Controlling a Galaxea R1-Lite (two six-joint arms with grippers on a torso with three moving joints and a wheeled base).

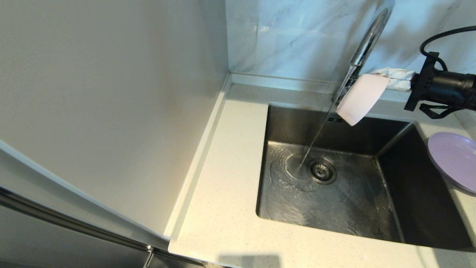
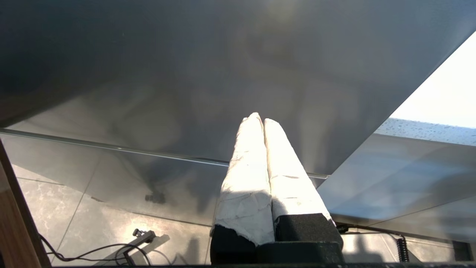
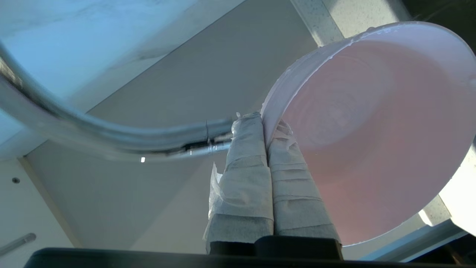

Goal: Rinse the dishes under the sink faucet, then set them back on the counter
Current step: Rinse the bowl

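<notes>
Head view, item by item. Sink [image 1: 394, 175]: steel basin filling the centre and lower right of the frame, its floor wet and rippled, round drain strainer [image 1: 322, 171] near the middle. Faucet [image 1: 366, 41]: chrome gooseneck at upper right, a thin stream of water [image 1: 314, 139] falling to land just left of the strainer. Right gripper [image 1: 386, 80]: enters from the right edge at upper right, paper-wrapped fingers pressed tight on the rim of the pink bowl [image 1: 360, 98], which is tipped on its side above the sink's back edge, just right of the stream. Lilac plate [image 1: 455, 160]: on the counter [image 1: 227, 178] at the right edge, overhanging the sink rim. Left gripper [image 2: 259, 121]: seen only in its own wrist view, fingers together, holding nothing.
</notes>
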